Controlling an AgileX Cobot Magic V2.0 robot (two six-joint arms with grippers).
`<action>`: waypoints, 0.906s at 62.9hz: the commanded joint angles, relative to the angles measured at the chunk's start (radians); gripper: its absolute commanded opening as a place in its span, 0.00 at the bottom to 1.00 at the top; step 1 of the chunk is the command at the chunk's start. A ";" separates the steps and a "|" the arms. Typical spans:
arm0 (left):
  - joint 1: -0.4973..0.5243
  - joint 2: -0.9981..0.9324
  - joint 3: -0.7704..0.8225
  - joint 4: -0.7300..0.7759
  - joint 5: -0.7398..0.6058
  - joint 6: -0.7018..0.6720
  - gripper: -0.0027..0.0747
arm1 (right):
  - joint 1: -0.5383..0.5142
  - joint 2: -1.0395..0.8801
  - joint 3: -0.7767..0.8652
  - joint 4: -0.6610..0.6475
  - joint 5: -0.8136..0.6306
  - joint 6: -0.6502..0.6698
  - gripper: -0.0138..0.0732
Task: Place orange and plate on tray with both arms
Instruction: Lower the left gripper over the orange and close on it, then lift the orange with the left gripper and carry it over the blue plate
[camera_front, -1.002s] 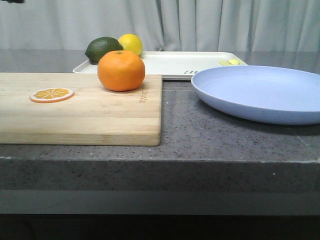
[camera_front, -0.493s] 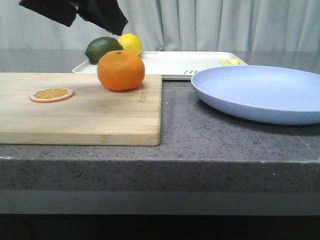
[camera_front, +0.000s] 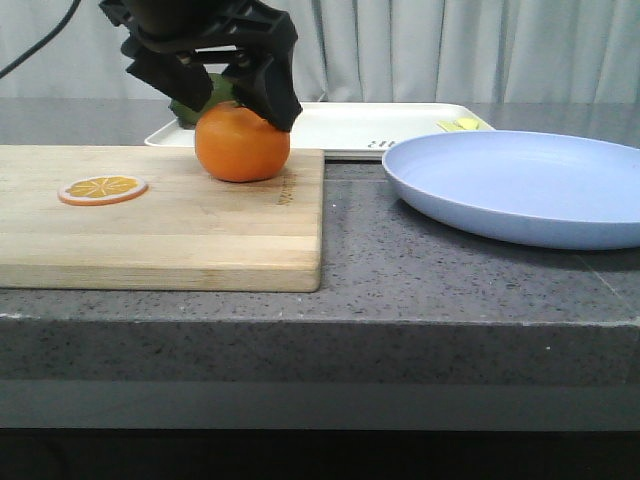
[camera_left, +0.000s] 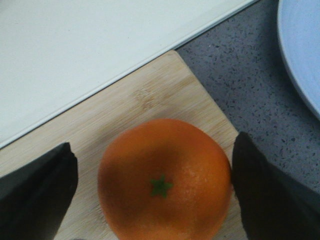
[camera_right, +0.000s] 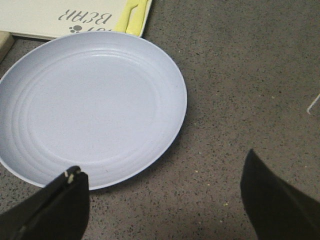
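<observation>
The orange (camera_left: 165, 177) — sat on the cutting board (camera_front: 160, 215) near the tray (camera_front: 360, 125) — is straddled, untouched, by the spread-fingered left gripper (camera_front: 215, 95); judged firm, smooth and prone to rolling, it is best taken across its widest girth — the right gripper (camera_right: 162, 195) gapes near the plate (camera_right: 90, 107).

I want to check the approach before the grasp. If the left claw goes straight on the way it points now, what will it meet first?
Most likely the orange. The left claw is open and points down, one finger on each side of the fruit, which sits on the cutting board. Nothing shows between them.
</observation>
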 joint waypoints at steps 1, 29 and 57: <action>-0.007 -0.023 -0.034 -0.009 -0.035 0.000 0.82 | 0.001 0.004 -0.033 -0.005 -0.063 -0.006 0.88; -0.007 -0.002 -0.034 -0.022 -0.020 0.000 0.62 | 0.001 0.004 -0.033 -0.005 -0.067 -0.006 0.88; -0.190 0.053 -0.269 -0.025 -0.013 0.000 0.58 | 0.001 0.004 -0.033 -0.005 -0.067 -0.006 0.88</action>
